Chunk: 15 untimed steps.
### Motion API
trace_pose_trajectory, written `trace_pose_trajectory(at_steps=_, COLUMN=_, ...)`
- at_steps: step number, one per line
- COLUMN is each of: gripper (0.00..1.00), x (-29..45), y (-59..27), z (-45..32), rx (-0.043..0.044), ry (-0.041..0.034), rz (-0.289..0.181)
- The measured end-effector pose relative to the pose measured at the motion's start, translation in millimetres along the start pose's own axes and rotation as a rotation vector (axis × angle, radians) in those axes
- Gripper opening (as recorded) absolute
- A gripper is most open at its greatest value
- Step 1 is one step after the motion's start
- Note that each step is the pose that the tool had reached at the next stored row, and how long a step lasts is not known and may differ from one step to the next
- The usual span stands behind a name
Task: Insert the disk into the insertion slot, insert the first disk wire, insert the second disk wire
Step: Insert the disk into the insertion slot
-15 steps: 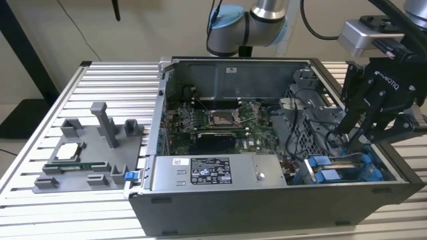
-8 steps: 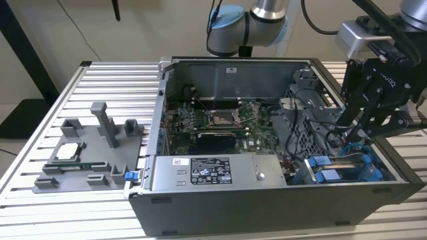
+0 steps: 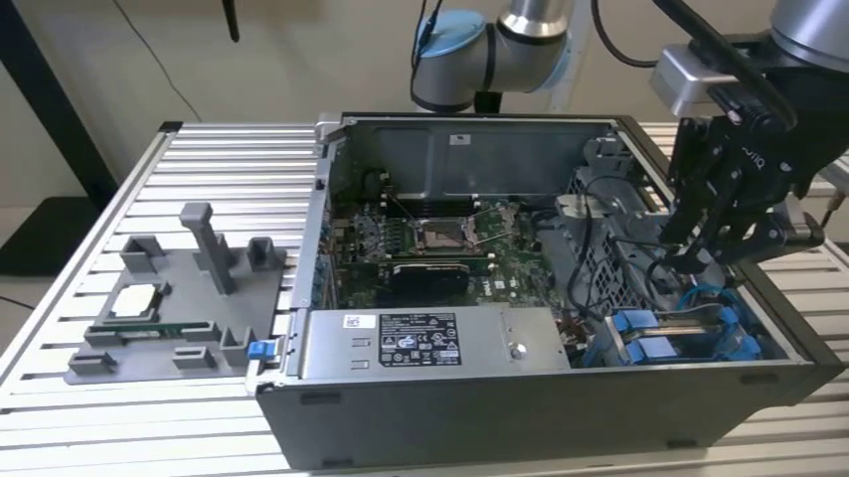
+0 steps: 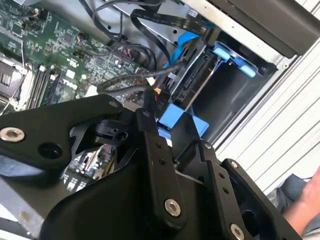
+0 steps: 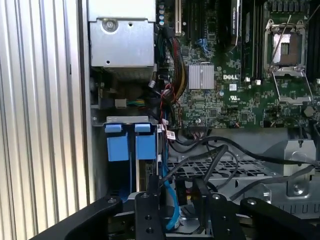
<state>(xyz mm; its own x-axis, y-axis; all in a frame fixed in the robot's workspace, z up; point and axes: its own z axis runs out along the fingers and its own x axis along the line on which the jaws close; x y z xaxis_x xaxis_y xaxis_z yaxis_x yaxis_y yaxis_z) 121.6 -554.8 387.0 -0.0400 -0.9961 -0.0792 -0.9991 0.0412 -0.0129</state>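
The disk [image 4: 192, 87] stands on edge inside the insertion slot [image 5: 127, 120] at the case's front corner on the exterior view's right. Its blue carrier tabs [image 5: 145, 147] [image 3: 650, 343] show at the bay mouth. My gripper [image 3: 695, 262] hangs just above that bay, with its black fingers [image 5: 153, 192] spread open. A black braided disk wire [image 4: 125, 82] runs to the fingertips, and its connector with orange and yellow leads [image 4: 159, 92] sits between them in both wire-side wrist pictures. In the second wrist view the gripper [image 4: 162, 107] is a short way from the disk's rear edge.
The open computer case lies on a slatted metal table [image 3: 199, 159]. Inside are the motherboard [image 3: 424, 238], the grey labelled power-supply box [image 3: 424, 343] and loose black and blue cables [image 5: 170, 200] around the bay. A grey fixture with parts [image 3: 159, 308] sits outside. A person's hand [image 4: 305, 200] is beside the case.
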Motion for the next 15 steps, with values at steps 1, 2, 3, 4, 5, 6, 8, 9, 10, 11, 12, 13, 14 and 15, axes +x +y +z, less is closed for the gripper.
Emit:
trace_pose_trajectory(at_steps=1, gripper=1.00, x=0.0, y=-0.3, z=1.1, rx=0.0004, ry=-0.0003, rz=0.000)
trace_pose_trajectory(at_steps=2, gripper=1.00, x=0.0, y=-0.5, z=1.8, rx=0.0006, ry=0.0000, rz=0.000)
trace_pose_trajectory(at_steps=3, gripper=1.00, x=0.0, y=-1.1, z=2.5, rx=0.0006, ry=-0.0002, rz=-0.001)
trace_pose_trajectory(at_steps=4, gripper=1.00, x=0.1, y=-1.6, z=2.8, rx=0.0005, ry=-0.0007, rz=-0.001)
trace_pose_trajectory(at_steps=5, gripper=1.00, x=0.0, y=-2.0, z=3.0, rx=0.0005, ry=-0.0015, rz=-0.002)
trace_pose_trajectory(at_steps=6, gripper=0.00, x=0.1, y=-2.1, z=3.3, rx=0.0004, ry=-0.0029, rz=-0.002)
trace_pose_trajectory(at_steps=8, gripper=0.00, x=0.2, y=-2.2, z=3.9, rx=0.0003, ry=-0.0078, rz=-0.002)
trace_pose_trajectory(at_steps=9, gripper=0.00, x=0.1, y=-2.2, z=4.2, rx=0.0002, ry=-0.0113, rz=-0.002)
trace_pose_trajectory(at_steps=10, gripper=0.00, x=0.1, y=-2.2, z=4.6, rx=0.0001, ry=-0.0149, rz=-0.002)
trace_pose_trajectory(at_steps=11, gripper=0.00, x=0.2, y=-2.3, z=4.9, rx=0.0005, ry=-0.0188, rz=-0.002)
trace_pose_trajectory(at_steps=12, gripper=0.00, x=0.2, y=-2.3, z=5.3, rx=0.0008, ry=-0.0232, rz=-0.002)
trace_pose_trajectory(at_steps=13, gripper=0.00, x=0.2, y=-2.3, z=5.6, rx=0.0010, ry=-0.0275, rz=-0.002)
trace_pose_trajectory(at_steps=14, gripper=0.00, x=0.3, y=-2.3, z=5.9, rx=0.0012, ry=-0.0319, rz=-0.002)
trace_pose_trajectory(at_steps=15, gripper=0.00, x=0.3, y=-2.2, z=5.9, rx=0.0012, ry=-0.0357, rz=-0.002)
